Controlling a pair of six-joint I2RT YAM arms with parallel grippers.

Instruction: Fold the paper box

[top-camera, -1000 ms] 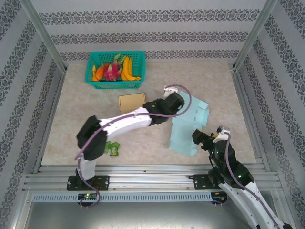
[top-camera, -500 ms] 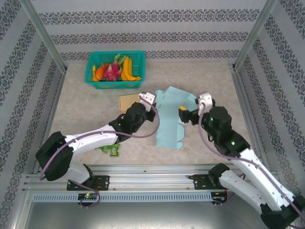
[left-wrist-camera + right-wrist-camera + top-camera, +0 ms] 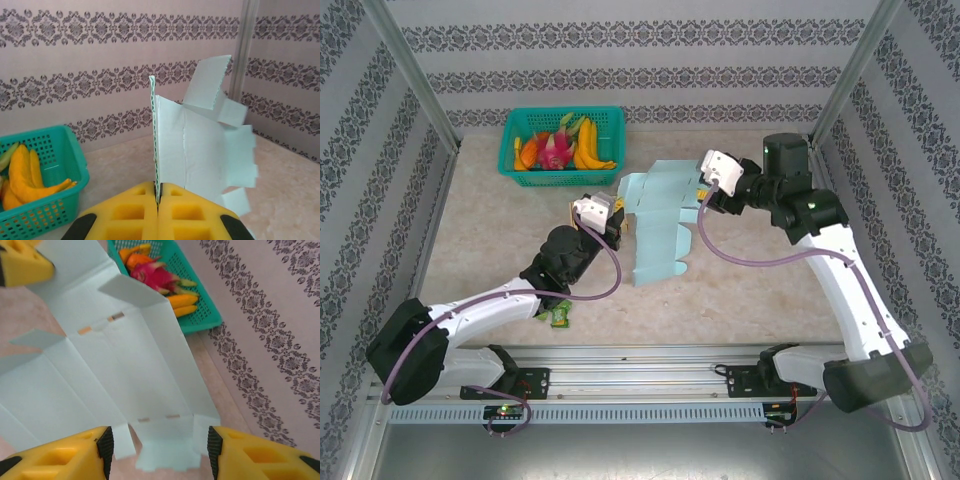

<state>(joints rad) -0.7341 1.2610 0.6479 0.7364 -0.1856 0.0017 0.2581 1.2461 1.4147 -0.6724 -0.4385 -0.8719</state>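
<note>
Beige counter (image 3: 500,240) within patterned walls (image 3: 620,35), top view: the flattened paper box (image 3: 655,225) sits mid-frame, long axis top to bottom, between the left end effector (image 3: 616,218) at its left edge and the right end effector (image 3: 704,196) at its upper right. Left wrist view: the left end effector (image 3: 157,192) is clamped shut on the paper box (image 3: 200,145) at its edge. Right wrist view: the right end effector (image 3: 160,452) has its jaws apart and empty, with the near end of the paper box (image 3: 115,355) lying between them at lower frame.
</note>
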